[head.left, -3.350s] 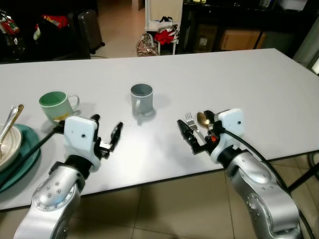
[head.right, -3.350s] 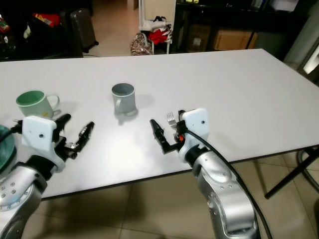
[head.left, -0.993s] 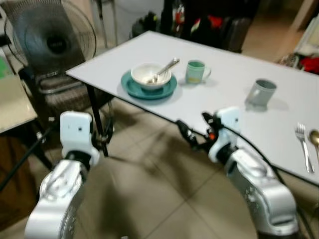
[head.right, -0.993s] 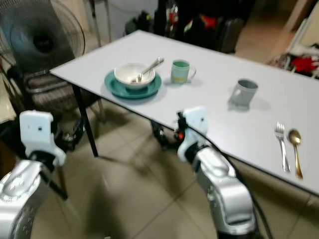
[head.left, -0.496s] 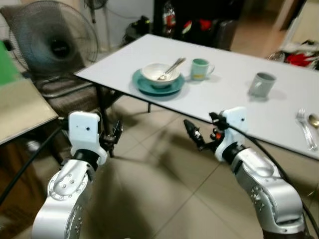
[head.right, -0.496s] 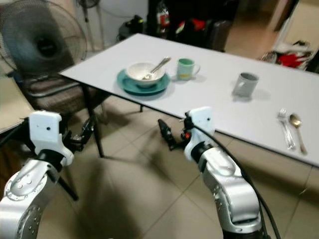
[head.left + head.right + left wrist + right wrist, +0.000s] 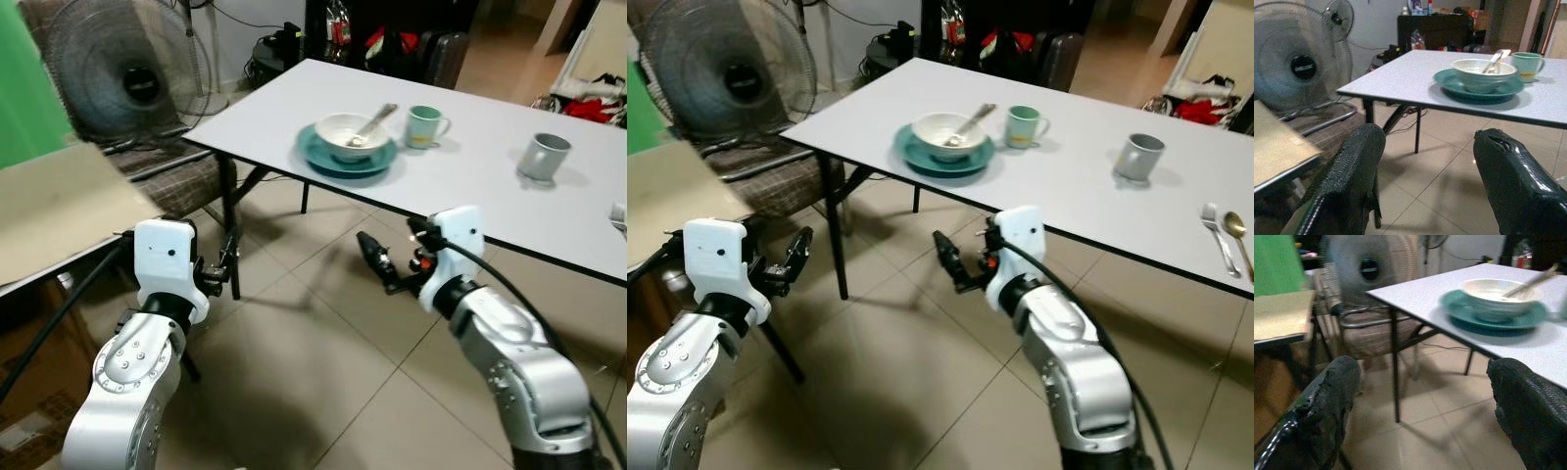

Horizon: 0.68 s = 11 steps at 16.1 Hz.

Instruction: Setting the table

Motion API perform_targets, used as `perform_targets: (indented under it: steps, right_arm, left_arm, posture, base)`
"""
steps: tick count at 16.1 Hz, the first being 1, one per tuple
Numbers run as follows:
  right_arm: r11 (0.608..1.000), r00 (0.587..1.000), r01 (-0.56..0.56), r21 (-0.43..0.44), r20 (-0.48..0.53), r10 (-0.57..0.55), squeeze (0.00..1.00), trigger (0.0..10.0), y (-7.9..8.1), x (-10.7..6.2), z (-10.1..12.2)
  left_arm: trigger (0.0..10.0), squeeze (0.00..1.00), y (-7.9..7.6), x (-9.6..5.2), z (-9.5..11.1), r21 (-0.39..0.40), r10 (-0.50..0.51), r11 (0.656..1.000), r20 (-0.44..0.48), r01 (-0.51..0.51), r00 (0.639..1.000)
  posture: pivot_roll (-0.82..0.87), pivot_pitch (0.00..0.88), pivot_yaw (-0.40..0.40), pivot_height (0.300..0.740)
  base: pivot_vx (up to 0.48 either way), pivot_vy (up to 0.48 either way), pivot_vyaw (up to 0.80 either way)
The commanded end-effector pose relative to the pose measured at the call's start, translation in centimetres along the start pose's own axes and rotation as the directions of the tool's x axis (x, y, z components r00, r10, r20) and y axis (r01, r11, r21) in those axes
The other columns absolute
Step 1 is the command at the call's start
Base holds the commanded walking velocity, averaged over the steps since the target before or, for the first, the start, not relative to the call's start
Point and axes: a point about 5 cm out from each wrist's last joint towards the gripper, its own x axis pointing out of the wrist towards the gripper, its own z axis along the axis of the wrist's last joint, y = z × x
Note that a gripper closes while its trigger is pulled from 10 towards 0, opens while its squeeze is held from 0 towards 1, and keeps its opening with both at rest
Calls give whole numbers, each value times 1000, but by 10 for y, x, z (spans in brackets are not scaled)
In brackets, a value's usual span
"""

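— So, left to right: what's cut off or unclear?

— Fan point(image 7: 132, 73) at far left, its top cropped. A tan board point(image 7: 59, 206) runs off the left edge; what it belongs to is unclear. Left gripper point(image 7: 789, 259) hangs over the floor, fingers spread wide, empty. Right gripper point(image 7: 384, 266) hangs below the table point(image 7: 1087, 196) edge, also wide open and empty; one finger is partly hidden behind its wrist.

— Counts on the table?

— One teal plate point(image 7: 945, 157), one white bowl point(image 7: 945, 132) on it, two utensils point(image 7: 972, 118) leaning in the bowl, type unclear. Two mugs: green mug point(image 7: 1023, 125) beside the plate, grey mug point(image 7: 1138, 158) further right. One fork point(image 7: 1217, 235) and one gold spoon point(image 7: 1240, 235) near the right edge, side by side.
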Motion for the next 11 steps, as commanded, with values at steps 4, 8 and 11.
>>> perform_targets:
  steps: [4, 8, 11]
  right_arm:
    - [1000, 1000, 10, -6, 1, -10, 0, 10000, -3, -1, 3]
    - [1000, 1000, 12, -3, -1, -13, 0, 10000, -4, -1, 3]
    - [1000, 1000, 12, -2, 2, -12, 0, 10000, -5, -1, 4]
  left_arm:
    - [10000, 0, -1, 1, 1, 10, -5, 1000, 7, 5, 1000]
    - [10000, 0, -2, 1, -1, 13, -10, 1000, -1, 10, 1000]
    - [10000, 0, -2, 1, -1, 7, -5, 1000, -2, 5, 1000]
  posture:
    - [-93, 0, -28, 740]
    - [-92, 0, -30, 740]
    - [-93, 0, -33, 740]
  base:
    - [0, 319, 0]
    - [0, 316, 0]
    - [0, 319, 0]
